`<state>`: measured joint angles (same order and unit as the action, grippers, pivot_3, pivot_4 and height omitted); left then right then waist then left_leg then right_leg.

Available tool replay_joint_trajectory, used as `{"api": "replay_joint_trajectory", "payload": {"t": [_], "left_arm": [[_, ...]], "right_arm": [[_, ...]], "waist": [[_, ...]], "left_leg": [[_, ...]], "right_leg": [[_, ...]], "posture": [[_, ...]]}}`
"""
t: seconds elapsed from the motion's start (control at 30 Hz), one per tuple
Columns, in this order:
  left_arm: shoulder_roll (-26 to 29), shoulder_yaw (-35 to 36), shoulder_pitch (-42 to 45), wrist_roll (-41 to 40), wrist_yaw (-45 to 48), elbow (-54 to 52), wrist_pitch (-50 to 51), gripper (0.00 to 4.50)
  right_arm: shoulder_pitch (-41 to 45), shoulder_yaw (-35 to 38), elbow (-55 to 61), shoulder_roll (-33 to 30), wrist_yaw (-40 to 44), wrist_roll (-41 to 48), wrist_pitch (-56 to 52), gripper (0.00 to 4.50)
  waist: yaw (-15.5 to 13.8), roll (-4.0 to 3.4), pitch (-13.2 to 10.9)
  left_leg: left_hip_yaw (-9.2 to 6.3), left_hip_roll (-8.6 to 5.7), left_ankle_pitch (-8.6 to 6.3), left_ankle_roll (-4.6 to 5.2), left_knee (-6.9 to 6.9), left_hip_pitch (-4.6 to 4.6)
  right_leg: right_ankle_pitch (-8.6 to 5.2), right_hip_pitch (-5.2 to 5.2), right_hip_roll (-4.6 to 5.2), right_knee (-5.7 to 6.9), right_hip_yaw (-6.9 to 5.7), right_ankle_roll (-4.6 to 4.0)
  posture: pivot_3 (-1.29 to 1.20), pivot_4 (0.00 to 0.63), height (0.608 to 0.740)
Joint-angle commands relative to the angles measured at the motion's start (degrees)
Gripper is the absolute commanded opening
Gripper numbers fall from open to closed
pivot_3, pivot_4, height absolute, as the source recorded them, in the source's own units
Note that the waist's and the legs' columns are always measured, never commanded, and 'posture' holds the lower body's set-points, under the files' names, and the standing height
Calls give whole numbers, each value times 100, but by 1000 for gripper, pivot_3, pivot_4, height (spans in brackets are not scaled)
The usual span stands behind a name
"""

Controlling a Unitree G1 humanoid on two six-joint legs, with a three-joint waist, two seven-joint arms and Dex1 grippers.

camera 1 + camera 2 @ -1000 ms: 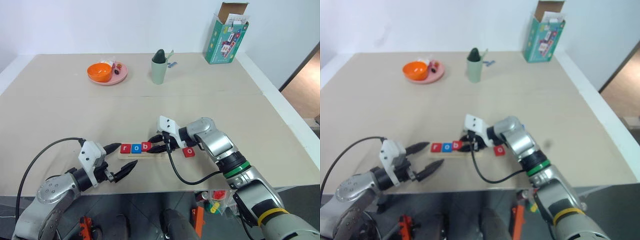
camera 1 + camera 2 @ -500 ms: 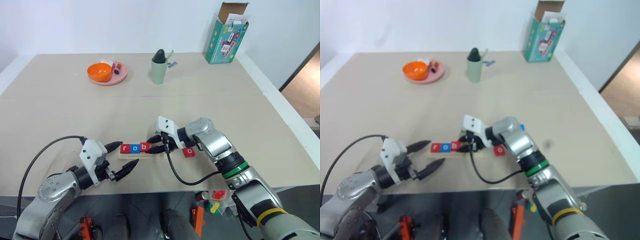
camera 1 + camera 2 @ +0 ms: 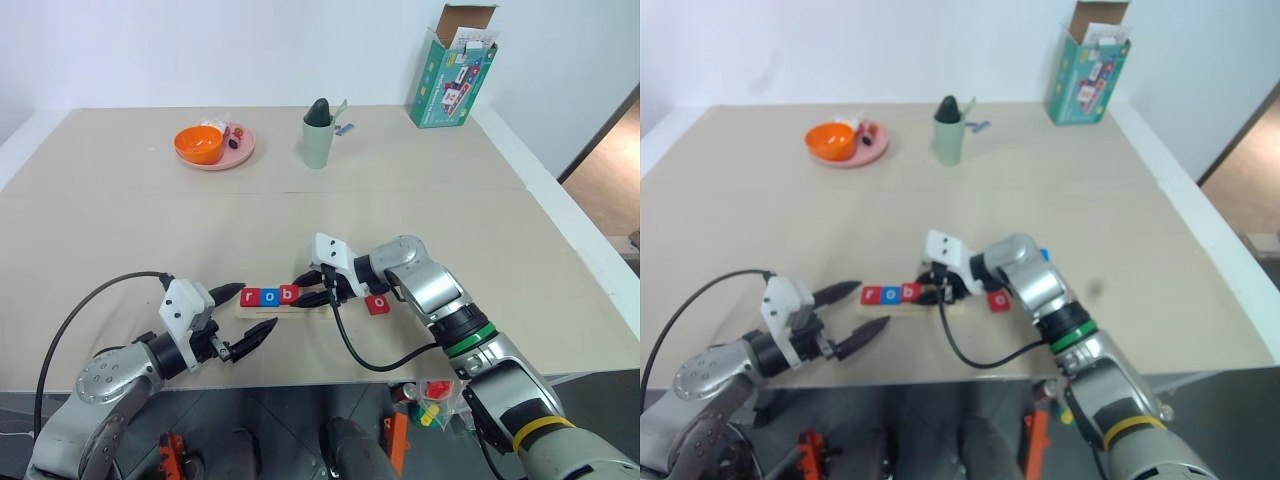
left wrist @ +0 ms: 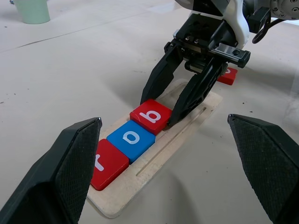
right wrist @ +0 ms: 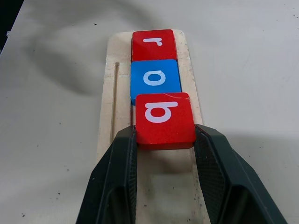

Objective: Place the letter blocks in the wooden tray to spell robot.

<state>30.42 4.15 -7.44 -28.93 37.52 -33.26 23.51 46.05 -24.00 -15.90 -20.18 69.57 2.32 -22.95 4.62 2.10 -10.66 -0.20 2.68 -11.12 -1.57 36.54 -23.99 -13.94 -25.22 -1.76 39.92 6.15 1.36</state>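
Observation:
The wooden tray (image 4: 192, 116) lies near the table's front edge. Three letter blocks sit in a row on its left part: a red r (image 4: 108, 161), a blue o (image 4: 131, 136) and a red b (image 5: 163, 119). My right gripper (image 3: 303, 290) reaches in from the tray's right end, and its fingers (image 5: 117, 177) press both sides of the b block. A red o block (image 3: 377, 303) rests on the table just right of the tray, under my right wrist. My left gripper (image 3: 255, 308) hangs open at the tray's left end, touching nothing.
At the back of the table stand a pink plate (image 3: 236, 158) with an orange bowl (image 3: 198, 144), a pale green cup (image 3: 319, 138) and an open green carton (image 3: 453, 72). The table's front edge runs just below the tray.

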Motion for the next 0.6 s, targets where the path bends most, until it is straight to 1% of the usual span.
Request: {"api": "replay_joint_trajectory", "payload": {"t": [0.03, 0.1, 0.13, 0.17, 0.27, 0.37, 0.4, 0.6], "left_arm": [[32, -17, -9, 40, -16, -218, -80, 4500], [30, -26, -13, 48, -13, -220, -83, 4500], [31, -30, -14, 52, -11, -219, -82, 4500], [33, -32, -16, 55, -9, -218, -82, 4500], [41, -41, -19, 63, -3, -213, -84, 4500], [58, -46, -22, 66, 18, -207, -85, 4500], [63, -45, -18, 68, 26, -197, -88, 4500], [81, -58, 14, 92, 73, -156, -105, 4500]], "right_arm": [[43, 24, 92, 29, -2, 43, -27, 1177], [45, 29, 86, 33, -1, 52, -62, 1177], [49, 34, 86, 35, 12, 70, -111, 1677], [47, 42, 89, 40, 7, 79, -122, 2267], [31, 59, 139, 31, 21, 126, -230, 3189], [5, 99, 212, 29, -42, 149, -203, 4340], [1, 127, 233, 37, -64, 168, -209, 4428], [45, 440, 458, 87, -337, 374, -438, 4428]], "waist": [[0, 0, 0], [0, 0, 0], [0, 0, 0], [0, 0, 0], [1, 0, 0], [0, 0, 0], [0, 0, 0], [0, 0, 0]], "left_leg": [[0, 0, 0, 0, 0, 0], [0, 0, 0, 0, 0, 0], [0, 0, 0, 0, 0, 0], [0, 0, 0, 0, 0, 1], [0, 0, 0, 0, 0, 1], [1, -1, 0, 0, 0, 0], [1, -1, 0, 0, 0, 0], [0, 0, 0, 0, -3, 0]], "right_leg": [[0, 0, 0, 0, 0, -1], [-1, 0, 0, 0, 0, -1], [-1, 0, 0, 0, 0, -1], [-1, 0, 0, 0, 0, -1], [-1, 0, -1, 0, 0, -2], [-1, 0, 1, 0, 1, -1], [-1, 0, 1, 0, 2, -1], [0, -1, 0, -1, 0, 0]], "posture": [[0, 150, 740], [0, 150, 740], [0, 150, 740], [0, 150, 740], [0, 150, 740], [0, 150, 740], [0, 150, 740], [0, 150, 740]]}}
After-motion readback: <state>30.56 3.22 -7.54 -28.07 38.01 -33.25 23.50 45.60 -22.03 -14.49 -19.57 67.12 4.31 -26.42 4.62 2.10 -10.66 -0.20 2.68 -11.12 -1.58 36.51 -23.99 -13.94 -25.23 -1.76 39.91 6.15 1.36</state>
